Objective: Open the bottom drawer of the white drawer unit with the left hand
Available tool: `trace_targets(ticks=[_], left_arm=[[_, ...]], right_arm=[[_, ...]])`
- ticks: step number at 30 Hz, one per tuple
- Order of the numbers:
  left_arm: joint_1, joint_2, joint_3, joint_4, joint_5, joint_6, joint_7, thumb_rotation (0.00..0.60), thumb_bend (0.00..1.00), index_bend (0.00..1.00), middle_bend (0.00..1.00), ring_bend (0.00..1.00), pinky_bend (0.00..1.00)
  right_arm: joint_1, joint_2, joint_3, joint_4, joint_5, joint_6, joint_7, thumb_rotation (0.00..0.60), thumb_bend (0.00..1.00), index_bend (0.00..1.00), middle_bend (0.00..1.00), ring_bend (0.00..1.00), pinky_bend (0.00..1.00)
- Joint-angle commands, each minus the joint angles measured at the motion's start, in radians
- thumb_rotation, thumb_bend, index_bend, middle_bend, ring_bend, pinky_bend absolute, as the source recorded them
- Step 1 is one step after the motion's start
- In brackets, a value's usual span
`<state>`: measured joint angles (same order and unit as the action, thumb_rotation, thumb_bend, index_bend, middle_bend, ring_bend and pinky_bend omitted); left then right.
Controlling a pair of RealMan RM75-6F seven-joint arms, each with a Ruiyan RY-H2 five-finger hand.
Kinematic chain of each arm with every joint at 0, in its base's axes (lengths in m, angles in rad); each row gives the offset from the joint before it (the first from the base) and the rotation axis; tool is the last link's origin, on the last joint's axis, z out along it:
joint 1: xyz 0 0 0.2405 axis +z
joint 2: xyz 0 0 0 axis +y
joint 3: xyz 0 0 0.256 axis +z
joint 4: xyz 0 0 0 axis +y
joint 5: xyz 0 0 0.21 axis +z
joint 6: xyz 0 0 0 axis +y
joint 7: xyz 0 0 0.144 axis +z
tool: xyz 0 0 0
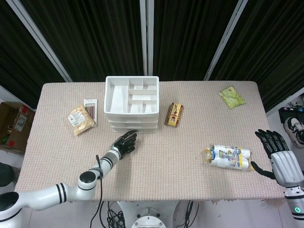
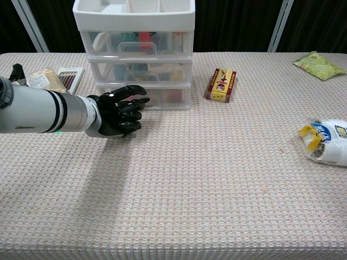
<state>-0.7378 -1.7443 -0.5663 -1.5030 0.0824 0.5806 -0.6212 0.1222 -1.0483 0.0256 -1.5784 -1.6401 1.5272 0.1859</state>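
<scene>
The white drawer unit (image 1: 131,103) (image 2: 135,50) stands at the back middle of the table, with a divided open tray on top and three clear-fronted drawers, all pushed in. Its bottom drawer (image 2: 157,97) faces me. My left hand (image 1: 125,142) (image 2: 119,112) is black, with fingers partly curled and empty. It hovers just in front of the bottom drawer's left half, fingertips almost at the drawer front. My right hand (image 1: 275,152) is open at the table's right edge, holding nothing.
A red snack box (image 1: 174,114) (image 2: 222,84) lies right of the unit. A tan packet (image 1: 79,119) and a stick pack (image 1: 90,108) lie to its left. A white and blue bag (image 1: 228,156) sits near my right hand; a green packet (image 1: 232,97) lies far right.
</scene>
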Motion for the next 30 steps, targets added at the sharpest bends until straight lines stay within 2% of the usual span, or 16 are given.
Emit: trace_targets(ticks=[1, 11, 20, 22, 27, 30], left_arm=[[-0.005, -0.002, -0.004, 0.017, -0.016, -0.017, -0.003, 0.6, 0.41, 0.32, 0.81, 0.91, 1.0], [0.002, 0.002, 0.004, 0.054, -0.07, -0.102, -0.03, 0.6, 0.44, 0.45, 0.82, 0.91, 1.0], [0.023, 0.05, 0.037, 0.008, -0.115, -0.183, -0.063, 0.6, 0.45, 0.48, 0.82, 0.91, 1.0], [0.029, 0.065, 0.045, -0.011, -0.113, -0.19, -0.068, 0.6, 0.45, 0.45, 0.82, 0.91, 1.0], [0.03, 0.098, 0.075, -0.073, -0.082, -0.144, -0.05, 0.6, 0.44, 0.15, 0.79, 0.9, 1.0], [0.027, 0.119, 0.102, -0.127, -0.041, -0.071, -0.012, 0.6, 0.44, 0.08, 0.75, 0.88, 1.0]], right_arm=[[0.0, -0.001, 0.0, 0.0, 0.001, -0.002, 0.0, 0.6, 0.17, 0.0, 0.07, 0.0, 0.0], [0.0, -0.004, -0.001, -0.001, 0.004, -0.007, -0.003, 0.6, 0.17, 0.0, 0.07, 0.0, 0.0], [-0.005, -0.004, -0.003, 0.0, -0.004, 0.002, -0.002, 0.6, 0.17, 0.0, 0.07, 0.0, 0.0], [-0.006, -0.005, -0.004, 0.001, -0.006, 0.004, 0.0, 0.6, 0.17, 0.0, 0.07, 0.0, 0.0], [-0.008, -0.007, -0.006, 0.006, -0.012, 0.008, 0.008, 0.6, 0.17, 0.0, 0.07, 0.0, 0.0], [-0.008, -0.007, -0.007, 0.009, -0.016, 0.011, 0.013, 0.6, 0.17, 0.0, 0.08, 0.0, 0.0]])
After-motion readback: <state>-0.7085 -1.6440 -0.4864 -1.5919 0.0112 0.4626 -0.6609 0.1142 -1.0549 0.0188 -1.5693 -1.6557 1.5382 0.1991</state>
